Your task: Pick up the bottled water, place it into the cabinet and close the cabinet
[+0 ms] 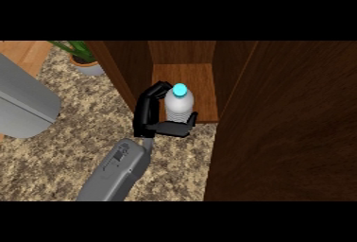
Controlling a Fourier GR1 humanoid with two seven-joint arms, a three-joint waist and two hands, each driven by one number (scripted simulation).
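Left hand (148, 112), on a forearm reaching up from the lower edge, has its fingers and thumb curled round the upright bottled water (179, 105). The bottled water is at the front edge of the cabinet (187, 72) shelf, with the open door (286, 123) to its right.

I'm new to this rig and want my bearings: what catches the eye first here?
A black hand is curled round a water bottle with a bright blue cap, at the mouth of the open wooden cabinet in the middle. The cabinet's big dark door fills the right side, and a potted plant sits at the upper left.
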